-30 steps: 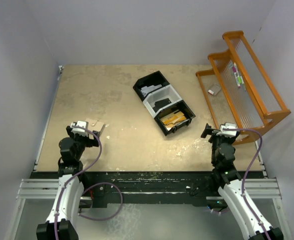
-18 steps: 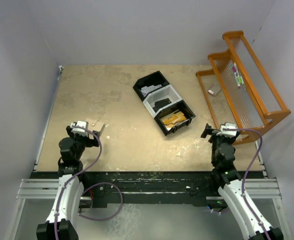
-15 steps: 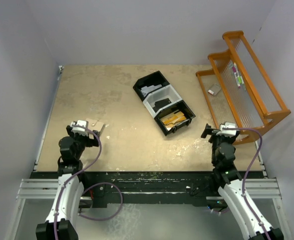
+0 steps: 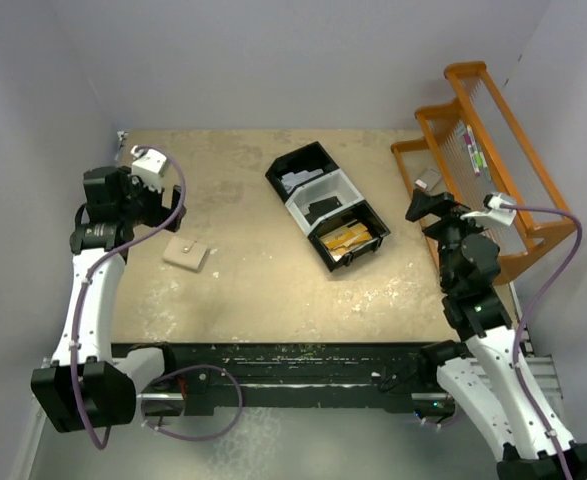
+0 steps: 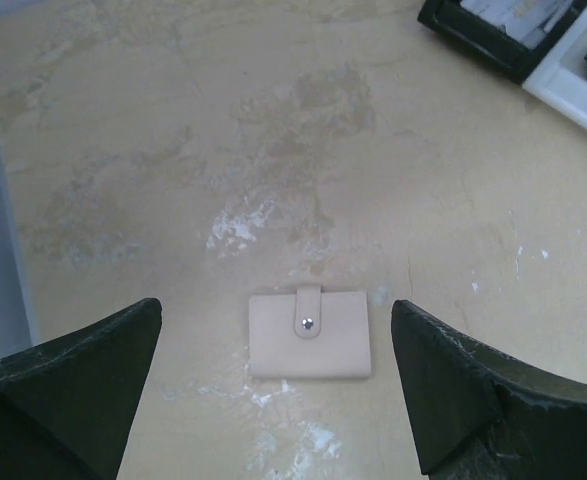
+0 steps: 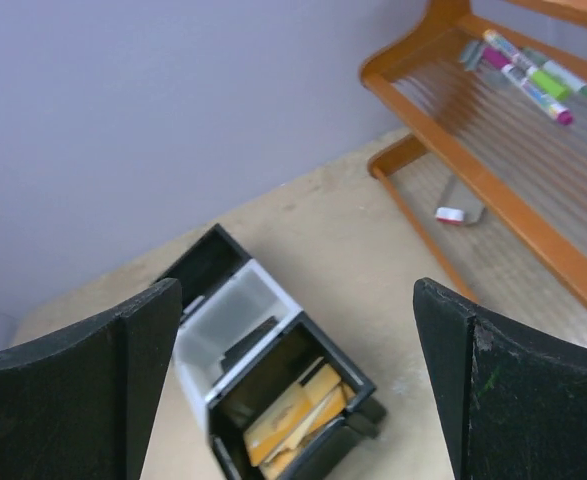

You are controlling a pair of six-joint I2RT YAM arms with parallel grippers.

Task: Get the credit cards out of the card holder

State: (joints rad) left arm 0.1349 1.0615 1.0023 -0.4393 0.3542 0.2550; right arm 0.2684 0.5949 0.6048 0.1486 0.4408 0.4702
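Nearest me, the card holder [image 4: 186, 253] lay flat on the table [image 4: 273, 300], close to the left edge and about midway between the near and far edges. Its tan face was up and its tab [image 5: 308, 305] was snapped shut over the front.

Just beyond it, toward the far-left corner, the left gripper [image 4: 166, 207] hung above the surface with its fingers spread wide. In its wrist view the holder sat between the two fingers, apart from both.

By the right edge, the right gripper [image 4: 419, 206] was raised with its claw equally wide, and its wrist camera looked over the tray and the rack.

The tray [image 4: 328, 205] lay diagonally on the middle of the table, nearer the far edge. Orange-tan cards [image 4: 348, 238] filled its near compartment, the middle one was white and the far one black.

Farthest, the orange rack [image 4: 518, 200] ran along the right edge to the far-right corner. Markers [image 6: 528, 75] lay on its upper shelf, and a small white-and-red piece [image 6: 451, 213] lay lower down.
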